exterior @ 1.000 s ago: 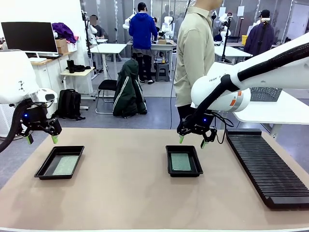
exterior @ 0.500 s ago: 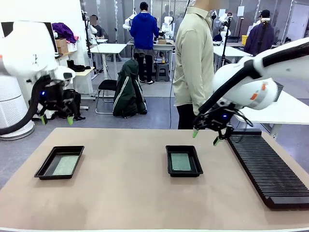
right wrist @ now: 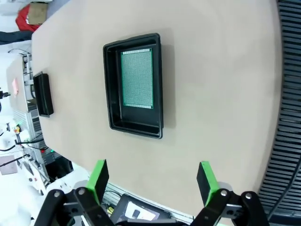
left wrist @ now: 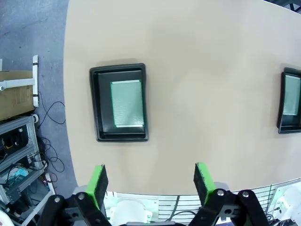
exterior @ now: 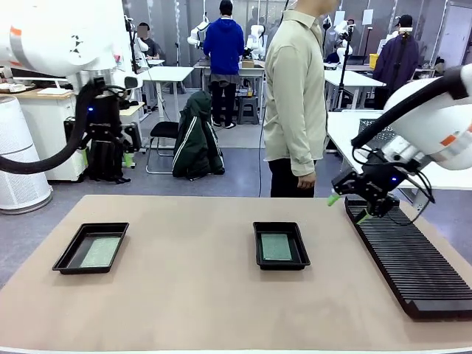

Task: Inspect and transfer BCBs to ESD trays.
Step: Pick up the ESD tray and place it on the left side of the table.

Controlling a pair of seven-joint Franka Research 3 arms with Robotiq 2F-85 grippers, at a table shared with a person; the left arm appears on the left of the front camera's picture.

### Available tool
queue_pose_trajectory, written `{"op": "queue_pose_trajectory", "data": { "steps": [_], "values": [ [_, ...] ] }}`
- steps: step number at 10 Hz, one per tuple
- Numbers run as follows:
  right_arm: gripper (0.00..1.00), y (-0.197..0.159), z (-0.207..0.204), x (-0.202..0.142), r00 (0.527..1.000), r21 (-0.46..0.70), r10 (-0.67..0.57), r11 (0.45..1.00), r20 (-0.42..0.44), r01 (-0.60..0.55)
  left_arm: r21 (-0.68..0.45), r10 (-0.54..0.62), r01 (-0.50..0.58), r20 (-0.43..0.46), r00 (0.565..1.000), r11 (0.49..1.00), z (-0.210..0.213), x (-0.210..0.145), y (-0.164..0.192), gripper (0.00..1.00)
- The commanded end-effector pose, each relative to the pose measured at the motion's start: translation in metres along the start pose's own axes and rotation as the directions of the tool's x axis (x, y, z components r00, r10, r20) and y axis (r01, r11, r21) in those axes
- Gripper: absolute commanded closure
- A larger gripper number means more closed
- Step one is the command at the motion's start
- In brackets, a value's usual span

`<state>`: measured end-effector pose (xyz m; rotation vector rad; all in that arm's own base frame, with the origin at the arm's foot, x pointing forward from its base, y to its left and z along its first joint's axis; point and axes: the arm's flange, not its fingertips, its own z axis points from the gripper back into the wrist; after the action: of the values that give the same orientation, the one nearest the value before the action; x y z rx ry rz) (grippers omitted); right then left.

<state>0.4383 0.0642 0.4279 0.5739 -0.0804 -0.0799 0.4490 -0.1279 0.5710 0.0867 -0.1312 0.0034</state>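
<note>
Front view: two ESD trays (exterior: 91, 248) (exterior: 281, 245) are lying on the table (exterior: 199, 302), each holding a BCB (exterior: 100, 251) (exterior: 277, 246) whose long axis is running toward the person (exterior: 296, 96). The ribbed rack (exterior: 408, 254) is lying right of the middle tray. Wrist views are showing the left gripper (left wrist: 149, 181) and right gripper (right wrist: 152, 181) hovering high, fingers spread, empty

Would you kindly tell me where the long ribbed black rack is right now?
In the front view the ribbed black rack lies along the table's right side, right of the middle ESD tray, with the right pincer hovering above its far end.
</note>
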Motion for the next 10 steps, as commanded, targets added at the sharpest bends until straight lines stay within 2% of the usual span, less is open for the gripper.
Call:
{"op": "queue_pose_trajectory", "data": {
  "steps": [1,6,10],
  "values": [
    [0.00,-0.027,0.007,-0.004,1.000,0.073,0.029,0.997,0.001,-0.029,-0.012,0.036,-0.036,-0.016,0.999,0.999,0.000,-0.002,-0.035,0.02],
    [0.00,-0.087,0.028,-0.005,0.996,0.207,0.085,0.974,0.038,-0.091,-0.064,0.057,-0.057,-0.012,0.998,0.996,-0.002,-0.007,-0.141,0.02],
    [0.00,-0.119,0.038,-0.007,0.992,0.273,0.110,0.954,0.069,-0.124,-0.066,-0.079,0.081,0.026,0.997,0.995,-0.023,0.003,-0.219,0.02]
  ]
}}
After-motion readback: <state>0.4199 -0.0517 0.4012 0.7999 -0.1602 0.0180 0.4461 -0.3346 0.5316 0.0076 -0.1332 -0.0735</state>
